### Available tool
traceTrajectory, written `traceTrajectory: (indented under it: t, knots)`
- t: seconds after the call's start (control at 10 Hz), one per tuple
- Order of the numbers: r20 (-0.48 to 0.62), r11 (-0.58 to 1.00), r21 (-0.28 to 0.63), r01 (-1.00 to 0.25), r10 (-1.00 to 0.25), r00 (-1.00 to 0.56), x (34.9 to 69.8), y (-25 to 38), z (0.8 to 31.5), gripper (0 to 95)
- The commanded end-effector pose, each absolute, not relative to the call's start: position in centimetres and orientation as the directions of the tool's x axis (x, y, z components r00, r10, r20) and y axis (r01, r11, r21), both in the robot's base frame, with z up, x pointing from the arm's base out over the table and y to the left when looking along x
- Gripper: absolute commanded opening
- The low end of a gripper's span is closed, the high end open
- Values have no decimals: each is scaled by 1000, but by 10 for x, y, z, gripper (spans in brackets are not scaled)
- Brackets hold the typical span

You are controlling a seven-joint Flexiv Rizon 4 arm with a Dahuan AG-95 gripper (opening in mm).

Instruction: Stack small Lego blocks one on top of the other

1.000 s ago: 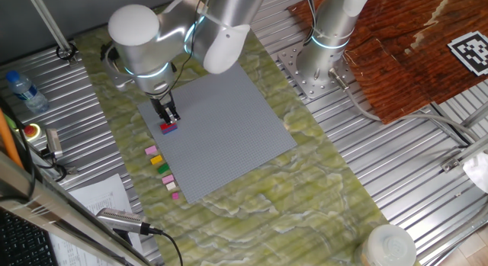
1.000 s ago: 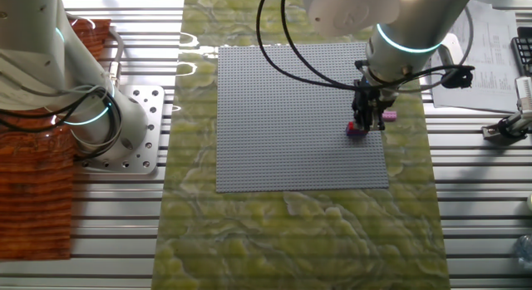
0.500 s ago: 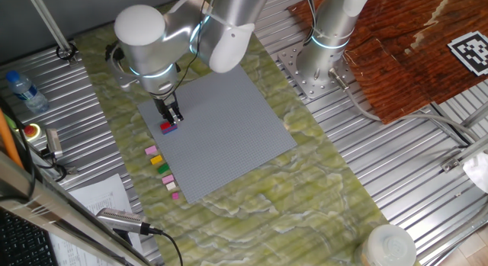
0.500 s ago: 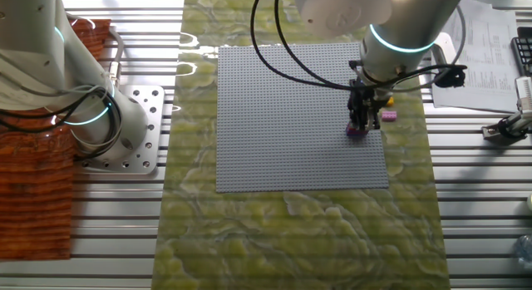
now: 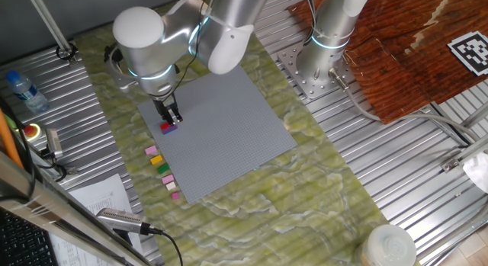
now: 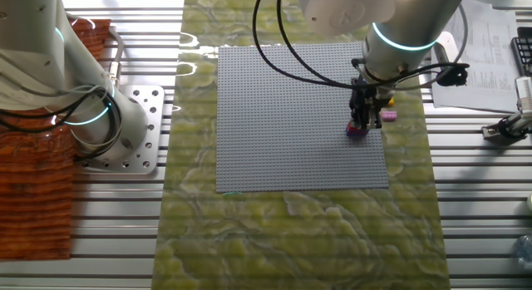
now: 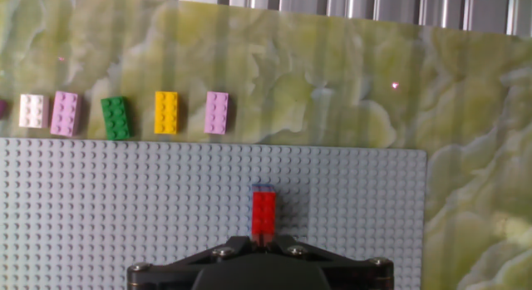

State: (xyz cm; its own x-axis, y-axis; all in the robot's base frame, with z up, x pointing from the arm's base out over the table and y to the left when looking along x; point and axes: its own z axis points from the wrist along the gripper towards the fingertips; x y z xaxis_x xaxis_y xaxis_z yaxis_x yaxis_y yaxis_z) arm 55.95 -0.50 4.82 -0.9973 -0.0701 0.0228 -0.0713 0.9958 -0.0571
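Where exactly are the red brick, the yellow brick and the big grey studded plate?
red brick (image 7: 264, 213): hand view, middle of its studded top.
yellow brick (image 7: 167, 112): hand view, centre of its top.
grey baseplate (image 7: 125, 199): hand view, bare studs left of the red brick.

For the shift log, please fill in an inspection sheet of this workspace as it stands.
Surface: grey baseplate on a green marbled mat.
Job's things: red brick sits on a blue brick on the baseplate; pink, yellow, green, pink and white bricks line the mat.
Clutter: water bottle, papers.
Gripper: just above the red brick; jaws unclear.
Cables: black loops over the baseplate.
Surroundings: second arm base.
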Motion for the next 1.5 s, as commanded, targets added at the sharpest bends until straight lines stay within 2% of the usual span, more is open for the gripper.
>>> traceTrajectory:
  t: [0.1, 0.3, 0.5, 0.9, 1.5]
  knots:
    - [9, 996, -63, -68, -67, -998, 561, -8, 19, 0]
    - [7, 996, -64, -62, -61, -998, 562, -9, 12, 0]
    - [6, 996, -62, -62, -62, -998, 561, -8, 17, 0]
    - [30, 996, -65, -63, -61, -998, 549, 0, 62, 0]
    - [20, 996, -69, -54, -53, -998, 545, -4, 56, 0]
